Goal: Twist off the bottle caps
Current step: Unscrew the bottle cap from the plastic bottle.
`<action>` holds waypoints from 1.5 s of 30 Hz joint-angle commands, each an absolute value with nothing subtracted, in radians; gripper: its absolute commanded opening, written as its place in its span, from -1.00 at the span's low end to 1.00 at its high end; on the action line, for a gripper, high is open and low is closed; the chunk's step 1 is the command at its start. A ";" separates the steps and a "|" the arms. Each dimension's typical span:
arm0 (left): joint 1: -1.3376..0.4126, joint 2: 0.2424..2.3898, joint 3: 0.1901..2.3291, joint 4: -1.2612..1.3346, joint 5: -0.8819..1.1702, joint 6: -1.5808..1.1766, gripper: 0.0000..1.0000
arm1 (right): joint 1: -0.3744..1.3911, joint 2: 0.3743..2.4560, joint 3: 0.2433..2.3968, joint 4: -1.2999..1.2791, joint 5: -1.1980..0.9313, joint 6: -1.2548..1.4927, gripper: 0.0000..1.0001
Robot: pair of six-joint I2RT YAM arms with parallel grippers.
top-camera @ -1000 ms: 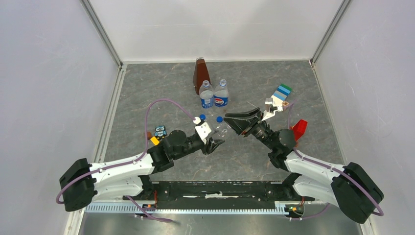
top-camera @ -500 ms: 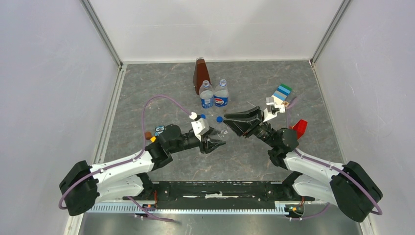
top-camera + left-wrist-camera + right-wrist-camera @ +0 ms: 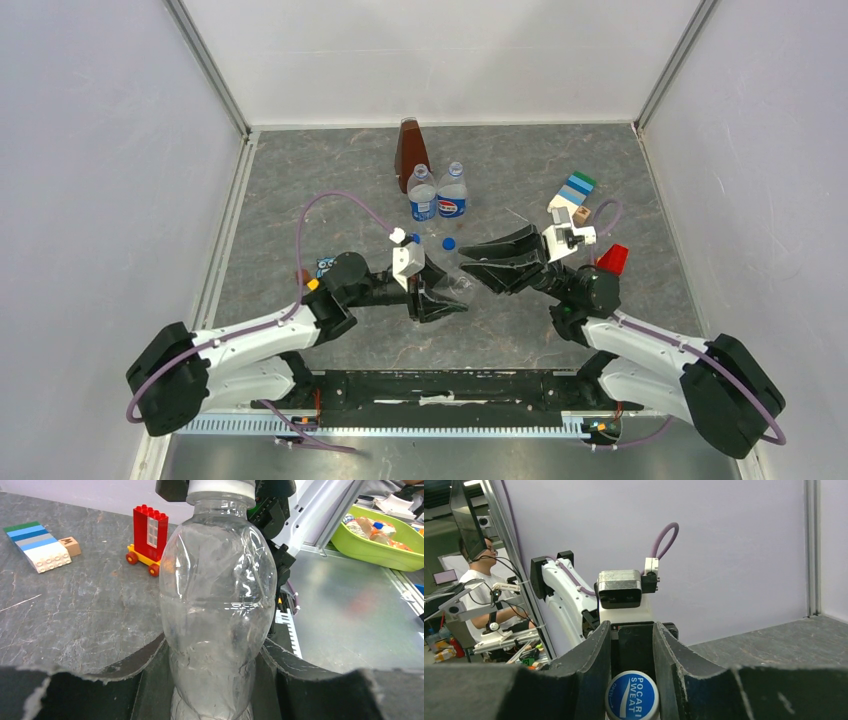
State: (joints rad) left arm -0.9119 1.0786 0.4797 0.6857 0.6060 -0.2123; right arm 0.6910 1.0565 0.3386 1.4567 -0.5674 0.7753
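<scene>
Unscrewing what looks like the last cap: left jaws clamp the bottle, right jaws pinch the cap. Next up, a wrist twist without slipping.

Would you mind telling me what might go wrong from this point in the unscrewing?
The unlabelled bottle looks thin and dented between the left fingers, so it may crumple or spin when twisted. The right fingers pinch only the small cap; they might slip off it, or drop it once freed.
</scene>
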 commanded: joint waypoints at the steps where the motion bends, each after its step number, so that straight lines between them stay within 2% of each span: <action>1: -0.916 1.007 0.525 0.720 0.614 -0.207 -0.95 | 0.698 1.020 0.363 1.405 -0.601 0.749 -1.00; 3: -0.924 0.970 0.525 0.617 0.519 -0.145 -0.95 | 0.698 0.995 0.369 1.270 -0.502 0.707 -0.34; 4: -0.933 0.957 0.526 0.575 0.466 -0.108 -0.95 | 0.699 0.983 0.372 1.216 -0.471 0.689 -0.15; 6: -0.954 0.936 0.532 0.506 0.385 -0.057 -0.96 | 0.699 0.969 0.371 1.151 -0.422 0.682 0.03; 7: -0.967 0.932 0.532 0.489 0.348 -0.040 -0.96 | 0.699 0.964 0.369 1.148 -0.409 0.682 0.04; 12: -1.031 0.947 0.538 0.481 0.220 0.012 -0.95 | 0.704 0.978 0.355 1.193 -0.386 0.732 0.00; 19: -1.081 0.959 0.544 0.468 0.088 0.059 -0.95 | 0.707 0.998 0.342 1.233 -0.370 0.761 -0.96; 20: -1.083 0.959 0.542 0.474 0.074 0.059 -0.95 | 0.707 0.999 0.342 1.234 -0.373 0.761 -1.00; 24: -1.085 0.967 0.541 0.478 0.130 0.055 -0.95 | 0.706 0.994 0.352 1.226 -0.416 0.742 -1.00; 27: -1.065 0.968 0.545 0.480 0.327 0.052 -0.95 | 0.705 0.978 0.382 1.176 -0.482 0.684 -1.00; 29: -1.004 0.986 0.576 0.475 0.531 -0.003 -0.95 | 0.704 0.976 0.395 1.196 -0.554 0.682 -1.00; 32: -0.907 1.000 0.552 0.640 0.792 -0.156 -0.95 | 0.701 0.987 0.414 1.264 -0.663 0.713 -1.00; 34: -0.868 1.010 0.525 0.817 0.914 -0.286 -0.96 | 0.700 1.005 0.436 1.343 -0.754 0.756 -1.00; 36: -0.857 1.030 0.546 0.884 1.010 -0.358 -0.95 | 0.701 1.022 0.451 1.433 -0.825 0.811 -1.00; 45: -0.857 1.139 0.552 1.277 1.126 -0.640 -0.95 | 0.700 1.062 0.476 1.828 -1.050 1.032 -1.00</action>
